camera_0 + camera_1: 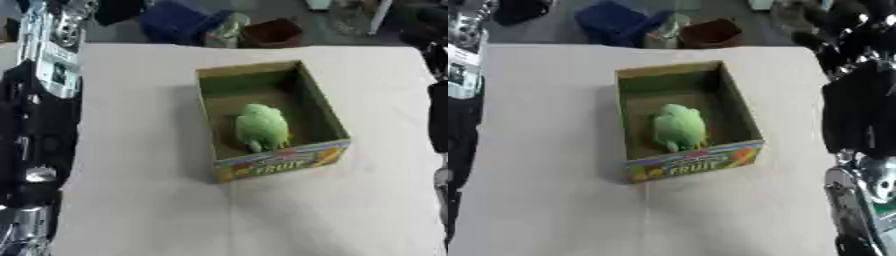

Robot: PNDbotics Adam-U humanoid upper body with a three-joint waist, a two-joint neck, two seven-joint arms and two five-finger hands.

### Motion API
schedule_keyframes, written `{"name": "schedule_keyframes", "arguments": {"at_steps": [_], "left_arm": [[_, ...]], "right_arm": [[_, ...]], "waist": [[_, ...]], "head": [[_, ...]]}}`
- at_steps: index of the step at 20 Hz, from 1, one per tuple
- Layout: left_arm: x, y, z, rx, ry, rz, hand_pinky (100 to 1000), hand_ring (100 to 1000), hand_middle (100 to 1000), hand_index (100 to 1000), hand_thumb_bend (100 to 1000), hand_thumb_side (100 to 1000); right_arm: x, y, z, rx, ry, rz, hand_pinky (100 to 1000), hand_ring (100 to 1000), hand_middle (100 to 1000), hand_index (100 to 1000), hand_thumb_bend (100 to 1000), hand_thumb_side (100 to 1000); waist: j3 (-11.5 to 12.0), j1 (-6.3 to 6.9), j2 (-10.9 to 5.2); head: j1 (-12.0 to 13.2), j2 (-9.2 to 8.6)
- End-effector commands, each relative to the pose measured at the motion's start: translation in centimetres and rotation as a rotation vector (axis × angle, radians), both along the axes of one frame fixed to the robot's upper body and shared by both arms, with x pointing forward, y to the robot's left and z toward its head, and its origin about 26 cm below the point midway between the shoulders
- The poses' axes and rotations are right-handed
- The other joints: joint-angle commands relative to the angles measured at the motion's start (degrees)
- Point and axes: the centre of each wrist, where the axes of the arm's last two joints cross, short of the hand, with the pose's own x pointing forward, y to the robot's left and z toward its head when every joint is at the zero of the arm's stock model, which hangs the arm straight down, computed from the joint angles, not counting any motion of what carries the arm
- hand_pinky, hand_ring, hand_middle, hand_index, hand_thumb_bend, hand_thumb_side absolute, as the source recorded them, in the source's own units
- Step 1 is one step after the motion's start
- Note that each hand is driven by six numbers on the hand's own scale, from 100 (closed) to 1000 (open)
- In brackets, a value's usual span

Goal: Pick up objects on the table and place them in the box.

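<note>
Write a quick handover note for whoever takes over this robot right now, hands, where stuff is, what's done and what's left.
Left hand: not clearly visible; only the left arm shows along the left edge.
Right hand: raised at the upper right of the right eye view, holding nothing that I can see; fingers too dark to judge.
Box: open, mid-table, its FRUIT label facing the robot.
Green object: lying inside the box, toward the near wall.
Done: the green object is in the box.
Left: no other loose object shows on the table; check the edges before stopping.
</note>
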Motion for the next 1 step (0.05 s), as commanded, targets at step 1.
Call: {"name": "schedule_keyframes", "arguments": {"at_steps": [1], "left_arm": [[-1.84,2.17,2.0,-0.054,-0.102,0.05,379,538,478,634,100,634]], "right_arm": [[-0.28,-0.72,0.73,-0.018,-0.03,-0.038,728,801,598,887,100,976]], "waist": [[0.73,-0.06,-1.18]], "head": [[-1.1,0.25]]}}
